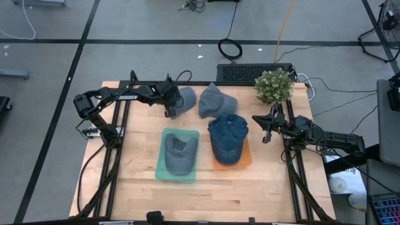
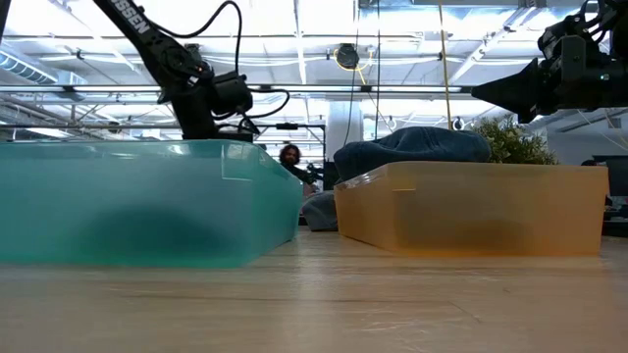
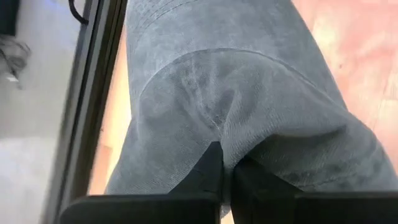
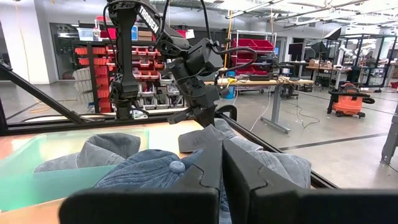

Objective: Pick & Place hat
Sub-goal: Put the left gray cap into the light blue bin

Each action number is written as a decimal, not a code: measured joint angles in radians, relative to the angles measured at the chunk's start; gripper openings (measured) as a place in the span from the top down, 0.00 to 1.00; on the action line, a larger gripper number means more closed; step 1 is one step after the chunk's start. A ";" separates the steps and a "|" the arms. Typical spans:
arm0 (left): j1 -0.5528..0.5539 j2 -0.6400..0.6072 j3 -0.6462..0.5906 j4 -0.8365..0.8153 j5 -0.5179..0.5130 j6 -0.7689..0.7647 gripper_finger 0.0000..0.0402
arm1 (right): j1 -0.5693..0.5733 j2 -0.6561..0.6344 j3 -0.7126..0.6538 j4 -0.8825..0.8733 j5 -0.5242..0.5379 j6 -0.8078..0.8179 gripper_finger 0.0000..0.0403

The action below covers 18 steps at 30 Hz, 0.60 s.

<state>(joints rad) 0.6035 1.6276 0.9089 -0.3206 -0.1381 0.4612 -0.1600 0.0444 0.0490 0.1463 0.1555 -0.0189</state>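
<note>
A grey hat [image 1: 186,98] lies on the wooden table at the far left, and my left gripper [image 1: 171,107] is shut on its left side. The same hat fills the left wrist view [image 3: 249,81]. A teal tray [image 1: 161,172] nearer the front holds another grey hat [image 1: 179,153]. An orange tray [image 1: 245,159] beside it carries a blue denim hat [image 1: 228,134]. My right gripper [image 4: 222,163] hovers shut at the table's right side, level, touching nothing. My left gripper pinches a raised pucker of the hat's grey cloth [image 3: 219,127] between its two shut fingers. The fingers slant down onto it from the table's left side. The cloth wrinkles toward the fingertips, and the rest of the hat lies on the table.
A third grey hat [image 1: 216,100] lies just right of the held one. A potted plant [image 1: 274,85] stands at the far right corner. Black frame rails [image 1: 120,134] run along the table's left and right edges. Bare wood stretches in front of the trays.
</note>
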 joint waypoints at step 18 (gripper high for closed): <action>0.025 0.000 0.000 0.003 -0.010 -0.004 0.93 | 0.000 0.000 0.000 0.000 0.000 0.000 1.00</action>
<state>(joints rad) 0.6289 1.6276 0.9089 -0.3180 -0.1478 0.4576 -0.1600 0.0444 0.0489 0.1462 0.1555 -0.0189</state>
